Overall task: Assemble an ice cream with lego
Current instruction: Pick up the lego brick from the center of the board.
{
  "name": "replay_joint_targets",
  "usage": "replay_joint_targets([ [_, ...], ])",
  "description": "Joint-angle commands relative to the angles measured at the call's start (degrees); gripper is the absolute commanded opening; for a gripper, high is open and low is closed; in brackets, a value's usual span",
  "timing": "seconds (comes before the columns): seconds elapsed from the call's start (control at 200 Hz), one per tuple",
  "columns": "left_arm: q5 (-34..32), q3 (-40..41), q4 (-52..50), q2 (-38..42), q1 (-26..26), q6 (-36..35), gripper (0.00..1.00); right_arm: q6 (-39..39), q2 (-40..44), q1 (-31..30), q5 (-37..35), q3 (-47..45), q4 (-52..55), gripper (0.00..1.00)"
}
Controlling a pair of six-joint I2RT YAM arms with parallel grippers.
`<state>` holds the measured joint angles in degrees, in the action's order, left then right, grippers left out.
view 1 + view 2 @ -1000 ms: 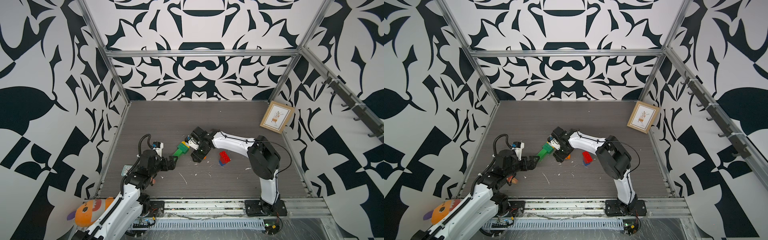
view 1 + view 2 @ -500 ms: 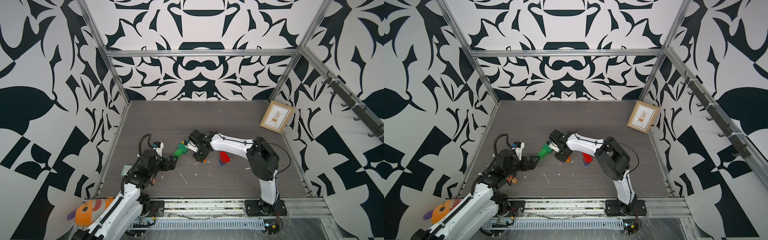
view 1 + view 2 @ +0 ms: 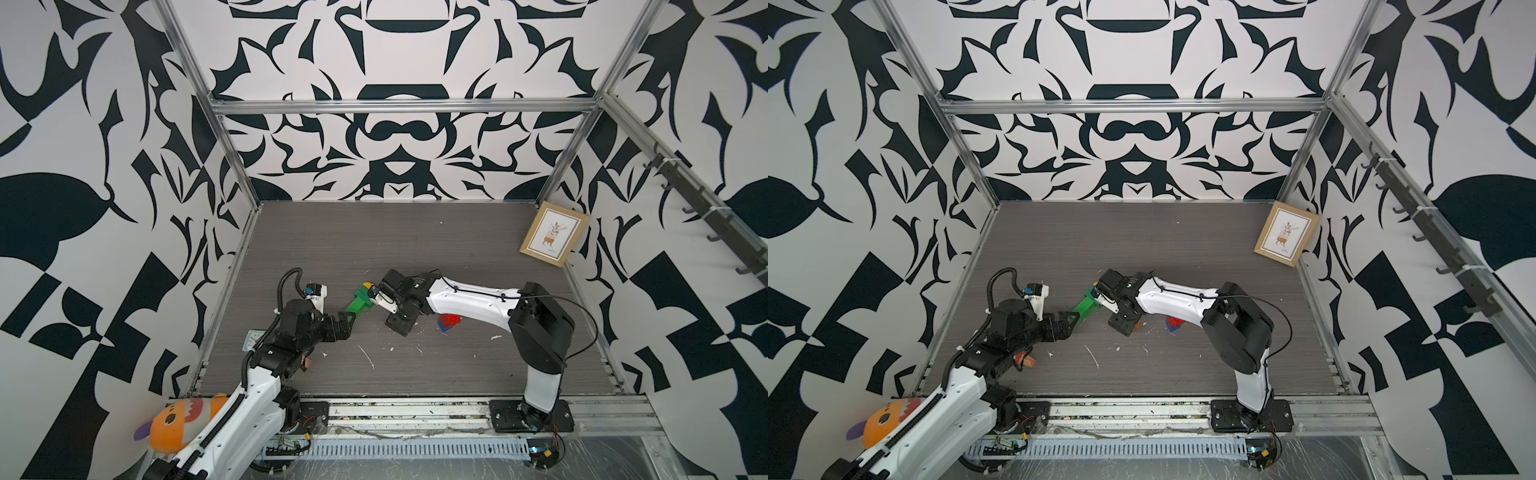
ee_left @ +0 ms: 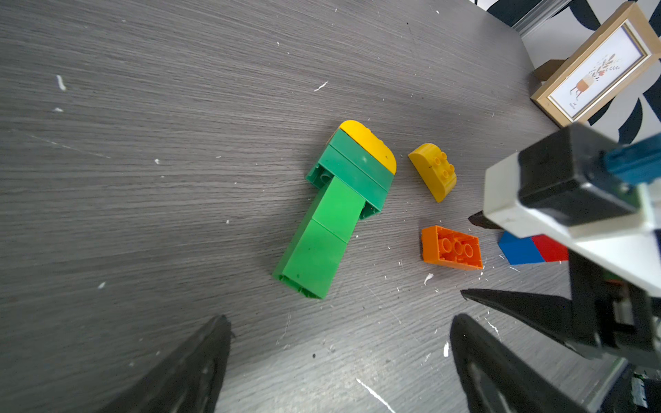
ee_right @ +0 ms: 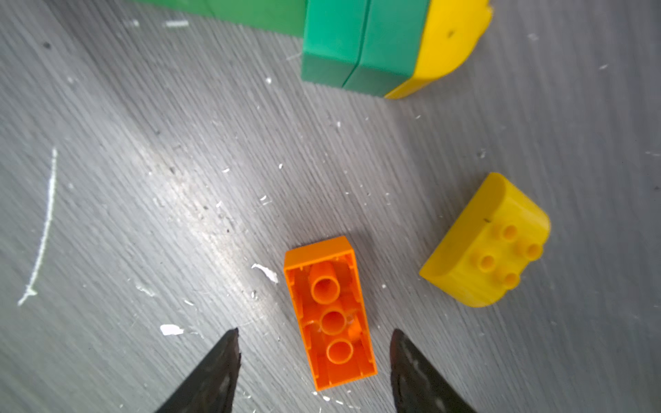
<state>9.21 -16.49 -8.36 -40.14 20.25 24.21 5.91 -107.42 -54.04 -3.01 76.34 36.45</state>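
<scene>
Lego (image 4: 332,214) on grey, seemingly scuffed table (image 4: 179,125).

- Clad in glossy white plastic shells (image 3: 469,297), with bulky black joint housings (image 3: 540,328).
- Strung with thin black cables (image 3: 473,289) and a looped corrugated black hose (image 3: 279,291).
- Tipped with black, pointed fingers (image 4: 193,372) on left hand (image 4: 338,321) and right hand (image 5: 314,332).

Bench (image 4: 179,107): grey wood-grain laminate, matt, flecked with white scratches and chips. Green lego stack (image 4: 322,232): smooth moulded plastic, low sheen, lightly scuffed. Yellow rounded brick (image 5: 490,243): satin plastic with round studs on one side. Orange brick (image 5: 331,314): glossy plastic, hollow underside showing. Right pincer (image 5: 314,332): fingers (image 5: 214,372) matt black, slightly grainy. Picture frame (image 4: 597,71): pale wood surround, paper print. Enclosure rails (image 3: 399,106): brushed metal. Arm shells (image 3: 469,297): glossy white plastic.
</scene>
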Motion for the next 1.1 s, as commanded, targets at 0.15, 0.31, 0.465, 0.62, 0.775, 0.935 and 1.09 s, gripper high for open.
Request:
replay_joint_targets([
  [0.15, 0.6, -0.6, 0.3, 0.6, -0.2, 0.3, 0.99, 0.2, -3.4, 0.1, 1.6, 1.4, 1.4, 0.67],
  [0.31, 0.3, -0.1, 0.2, 2.4, -0.2, 0.1, 0.99, 0.7, -3.4, 0.0, 0.9, 0.6, 2.8, 0.61],
  [0.465, 0.3, 0.2, 0.1, 3.3, -0.2, 0.2, 0.99, 0.4, -2.0, 0.1, 0.0, -1.4, 2.6, 0.54],
  [0.62, 1.3, -0.2, 0.4, 2.8, -0.2, -0.1, 0.99, -0.3, -1.1, 0.0, -0.1, -2.8, 1.3, 0.47],
  [0.775, 2.4, -1.1, 0.5, 3.0, -0.2, 0.5, 0.99, -0.7, 0.6, 0.0, -1.1, -4.5, -0.6, 0.38],
  [0.935, 6.4, -3.5, 5.0, 3.1, -0.2, 4.5, 0.99, -2.0, 6.7, 0.2, 0.1, -7.8, -4.8, 0.27],
  [1.09, 10.7, -10.8, 4.1, -0.5, -0.2, 3.6, 1.00, -4.6, 19.2, 2.0, 5.7, -12.4, -11.4, 0.21],
])
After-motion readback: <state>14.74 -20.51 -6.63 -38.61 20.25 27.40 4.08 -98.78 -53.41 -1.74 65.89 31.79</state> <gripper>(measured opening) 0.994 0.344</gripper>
